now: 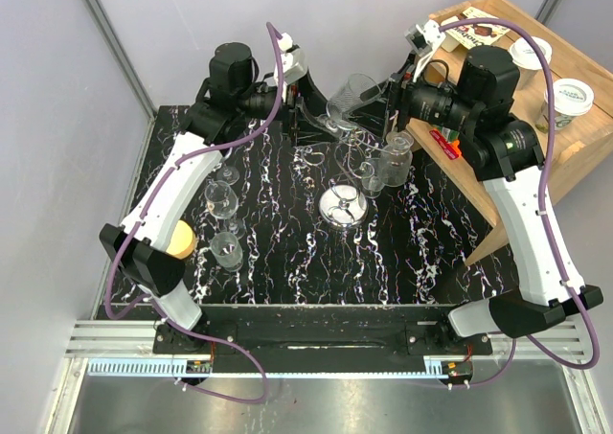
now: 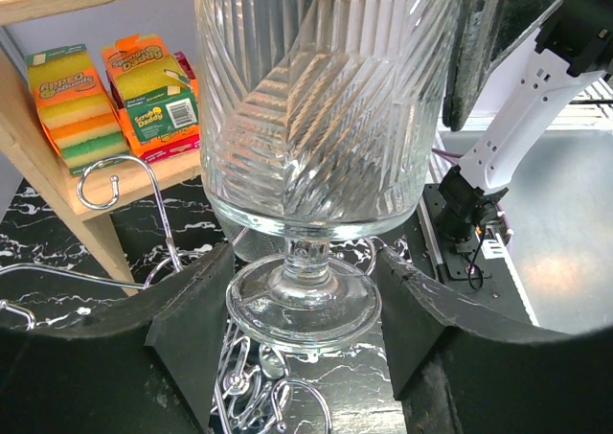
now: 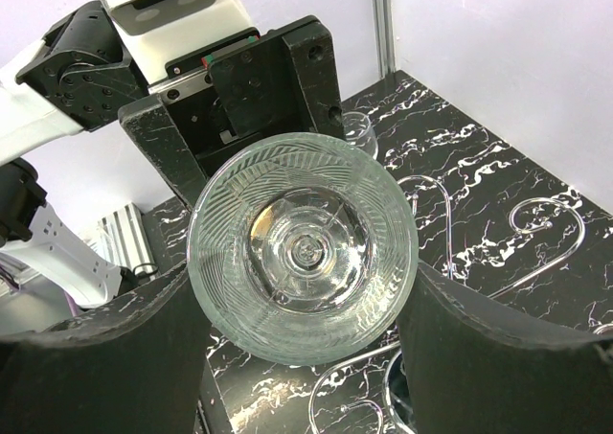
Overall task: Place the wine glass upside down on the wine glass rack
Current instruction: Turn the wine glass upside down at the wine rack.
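The ribbed wine glass (image 1: 350,99) hangs tilted in the air, its mouth higher than its foot, between my two grippers, above the back of the table. My left gripper (image 1: 303,118) is shut on its round foot (image 2: 304,305), with both fingers touching the foot's edge. My right gripper (image 1: 388,108) is shut round the bowl, whose open mouth (image 3: 302,247) faces the right wrist camera and touches both fingers (image 3: 479,357). The chrome wine glass rack (image 1: 342,205) stands just in front of and below the glass. Its curled arms show in the left wrist view (image 2: 115,180) and the right wrist view (image 3: 546,233).
Another glass (image 1: 395,161) is at the rack's right side. Two small glasses (image 1: 222,196) (image 1: 227,247) stand at the left near a yellow round object (image 1: 182,238). A wooden shelf unit (image 1: 575,137) with cups (image 1: 572,94) and sponges (image 2: 67,108) borders the back right.
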Controlling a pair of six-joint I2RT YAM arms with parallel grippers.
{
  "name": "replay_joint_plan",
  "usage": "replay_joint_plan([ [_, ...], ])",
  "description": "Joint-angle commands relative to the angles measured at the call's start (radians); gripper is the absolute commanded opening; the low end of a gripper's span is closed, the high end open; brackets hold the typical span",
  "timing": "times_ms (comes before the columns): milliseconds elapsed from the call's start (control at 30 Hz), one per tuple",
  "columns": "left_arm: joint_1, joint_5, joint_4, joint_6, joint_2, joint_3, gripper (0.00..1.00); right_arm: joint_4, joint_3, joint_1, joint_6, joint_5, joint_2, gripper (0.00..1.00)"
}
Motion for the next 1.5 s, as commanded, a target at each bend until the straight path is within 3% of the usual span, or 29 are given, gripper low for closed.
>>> replay_joint_plan([
  [0, 0.000, 0.036, 0.040, -0.004, -0.007, -0.005, 0.46, 0.085, 0.044, 0.006, -0.015, -0.002, -0.038, 0.04],
  [133, 0.001, 0.036, 0.040, -0.006, -0.014, -0.005, 0.19, 0.081, 0.029, 0.006, -0.026, 0.004, -0.047, 0.06],
  [233, 0.004, 0.027, 0.037, -0.004, -0.020, -0.004, 0.00, 0.083, -0.001, 0.006, -0.044, 0.018, -0.061, 0.14],
  [467, 0.019, -0.051, -0.051, 0.099, -0.009, 0.045, 0.00, 0.063, -0.076, 0.006, -0.095, 0.121, -0.087, 0.32],
  [933, 0.020, -0.189, -0.143, 0.238, 0.019, 0.065, 0.00, 0.092, -0.294, 0.005, -0.227, 0.242, -0.130, 0.48],
  [1000, 0.020, -0.198, -0.150, 0.247, 0.020, 0.068, 0.00, 0.088, -0.298, 0.006, -0.238, 0.251, -0.128, 0.48],
  [1200, 0.020, -0.200, -0.164, 0.271, 0.017, 0.047, 0.00, 0.104, -0.309, 0.006, -0.230, 0.262, -0.135, 0.27],
  [1300, 0.016, -0.206, -0.167, 0.278, 0.019, 0.045, 0.00, 0.101, -0.314, 0.006, -0.232, 0.265, -0.133, 0.27],
  [1467, 0.007, -0.223, -0.186, 0.303, 0.019, 0.045, 0.00, 0.100, -0.356, 0.006, -0.252, 0.296, -0.159, 0.40],
])
